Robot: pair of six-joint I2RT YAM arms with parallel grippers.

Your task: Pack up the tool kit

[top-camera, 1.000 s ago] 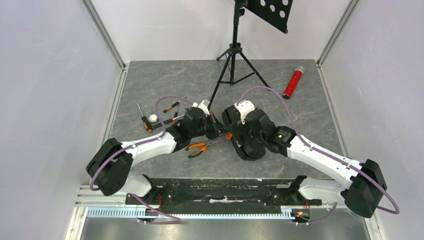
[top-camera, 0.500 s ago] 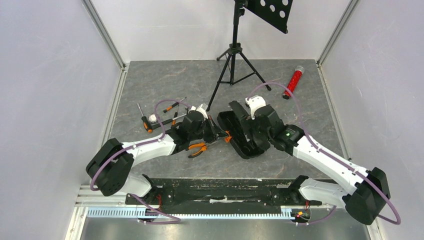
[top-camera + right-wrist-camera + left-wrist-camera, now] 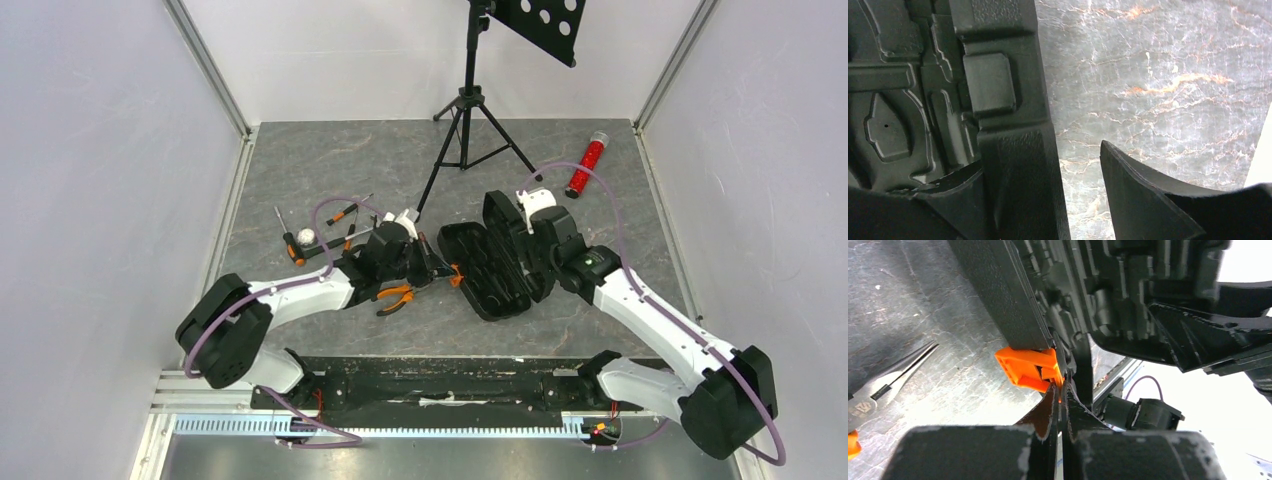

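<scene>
The open tool kit case (image 3: 490, 270) lies at the centre of the frame on the grey, marble-veined bench (image 3: 330, 160), boxed in by plain white walls (image 3: 90, 150). My left gripper (image 3: 1060, 387) is pinched closed at its orange latch (image 3: 1025, 367). My right gripper (image 3: 1040, 160) stands open astride the case's raised edge, right of centre.
</scene>
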